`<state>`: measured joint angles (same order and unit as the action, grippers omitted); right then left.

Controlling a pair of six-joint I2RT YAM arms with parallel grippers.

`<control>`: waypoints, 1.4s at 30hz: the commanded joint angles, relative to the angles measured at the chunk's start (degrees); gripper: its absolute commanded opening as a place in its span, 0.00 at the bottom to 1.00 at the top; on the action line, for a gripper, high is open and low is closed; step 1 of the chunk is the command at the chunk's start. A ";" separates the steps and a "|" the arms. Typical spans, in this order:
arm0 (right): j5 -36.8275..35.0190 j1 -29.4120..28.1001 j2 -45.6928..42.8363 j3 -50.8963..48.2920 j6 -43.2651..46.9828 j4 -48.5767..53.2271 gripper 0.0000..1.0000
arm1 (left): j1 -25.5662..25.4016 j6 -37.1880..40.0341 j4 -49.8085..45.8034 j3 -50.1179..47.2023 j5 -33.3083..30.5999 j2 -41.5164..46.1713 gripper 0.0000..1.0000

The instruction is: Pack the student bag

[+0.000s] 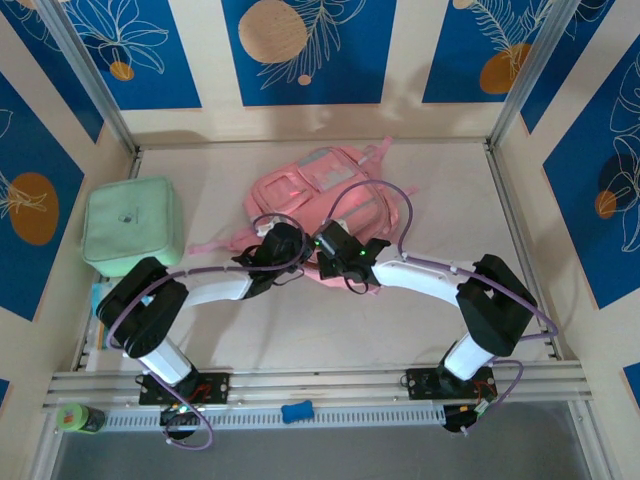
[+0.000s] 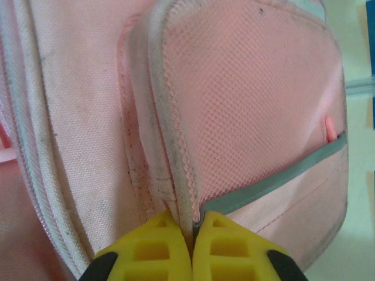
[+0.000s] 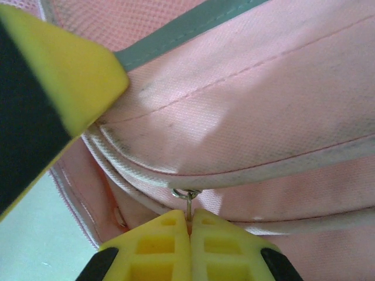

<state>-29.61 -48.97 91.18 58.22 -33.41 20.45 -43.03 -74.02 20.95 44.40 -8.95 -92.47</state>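
large pink woven-cloth backpack (image 2: pixel 76 117): matt, coarse weave | pink mesh pocket panel (image 2: pixel 252 99): open-knit, rough | grey band trim (image 2: pixel 275 181): smooth, matt | small silver wire zip pull (image 3: pixel 186 196): metal, glossy | mint-green square soft case (image 1: pixel 132 225): matt cloth

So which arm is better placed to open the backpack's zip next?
Right, probably: the right tool is shut on the metal zip pull, while the left tool only pinches the pocket seam of the backpack, so it can brace the fabric.
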 commanded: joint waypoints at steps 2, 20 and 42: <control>-4.52 1.59 -4.24 2.33 1.01 9.62 0.00 | 3.40 5.92 -3.41 -0.08 0.17 3.19 0.00; -1.83 11.74 -7.19 1.24 4.02 14.57 0.00 | 19.65 25.98 -16.70 3.05 21.39 10.17 0.00; 3.74 -0.86 -5.74 0.06 -3.51 10.31 0.00 | 19.08 8.57 -4.39 -2.61 17.98 8.53 0.58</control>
<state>-26.48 -49.76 85.73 58.72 -35.66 29.15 -20.80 -58.24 12.10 42.81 15.20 -85.60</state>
